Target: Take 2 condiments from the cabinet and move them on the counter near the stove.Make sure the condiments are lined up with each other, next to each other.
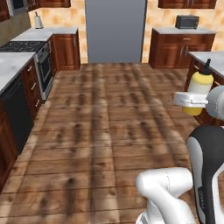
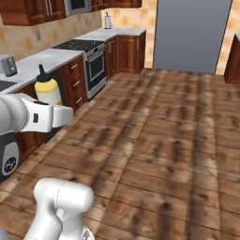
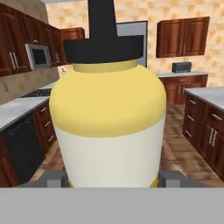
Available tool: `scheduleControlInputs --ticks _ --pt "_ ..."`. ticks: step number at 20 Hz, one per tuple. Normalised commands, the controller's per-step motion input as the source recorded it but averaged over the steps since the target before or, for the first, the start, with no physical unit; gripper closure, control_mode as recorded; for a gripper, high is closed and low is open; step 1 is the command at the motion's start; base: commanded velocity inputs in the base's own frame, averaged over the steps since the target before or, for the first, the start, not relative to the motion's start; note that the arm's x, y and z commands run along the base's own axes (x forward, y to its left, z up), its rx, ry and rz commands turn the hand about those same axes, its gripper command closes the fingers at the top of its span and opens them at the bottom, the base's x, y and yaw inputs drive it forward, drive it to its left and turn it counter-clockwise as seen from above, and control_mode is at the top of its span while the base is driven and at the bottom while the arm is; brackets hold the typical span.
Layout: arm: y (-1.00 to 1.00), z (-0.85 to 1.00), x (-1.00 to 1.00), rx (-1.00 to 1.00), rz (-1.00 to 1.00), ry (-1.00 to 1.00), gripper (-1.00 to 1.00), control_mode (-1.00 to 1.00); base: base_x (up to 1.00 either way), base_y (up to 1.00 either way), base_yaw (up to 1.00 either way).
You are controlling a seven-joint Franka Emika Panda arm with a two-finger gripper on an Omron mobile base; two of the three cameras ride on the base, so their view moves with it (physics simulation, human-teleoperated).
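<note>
A yellow squeeze bottle [image 3: 109,127] with a dark pointed nozzle, one of the condiments, stands upright between my fingers [image 3: 54,179]. My gripper [image 1: 192,99] is shut on its lower body and carries it in the air above the wooden floor. From the right, the bottle [image 2: 47,89] rises over the white hand of the gripper [image 2: 49,104]. The black stove [image 1: 22,46] [image 2: 77,44] sits far off along the left wall, set into the marbled counter [image 1: 11,63] [image 2: 42,58]. Reddish-brown wall cabinets [image 2: 28,11] hang above, doors shut; which one is the task's cabinet I cannot tell.
A toaster [image 2: 7,64] stands on the near counter stretch, and a microwave [image 2: 77,5] hangs over the stove. An island [image 1: 210,59] is close on the right. A grey door is set in the far wall. The wooden floor [image 1: 100,122] lies open ahead.
</note>
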Motion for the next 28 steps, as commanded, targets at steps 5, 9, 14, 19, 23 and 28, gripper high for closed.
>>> scheduleControlInputs --ticks 5,9,14,19,23,28 --pt "0.00 0.00 0.00 0.00 0.00 0.00 1.00 1.00 1.00 0.00 0.35" --pt "0.00 0.00 0.00 0.00 0.00 0.00 1.00 1.00 1.00 -0.03 0.39" --pt "0.00 0.00 0.00 0.00 0.00 0.00 1.00 1.00 1.00 -0.19 0.35" --pt "0.00 0.00 0.00 0.00 0.00 0.00 1.00 1.00 1.00 -0.43 0.27" --pt "0.00 0.00 0.00 0.00 0.00 0.00 1.00 1.00 1.00 -0.47 0.28" --pt "0.00 0.00 0.00 0.00 0.00 0.00 1.00 1.00 1.00 -0.56 0.30"
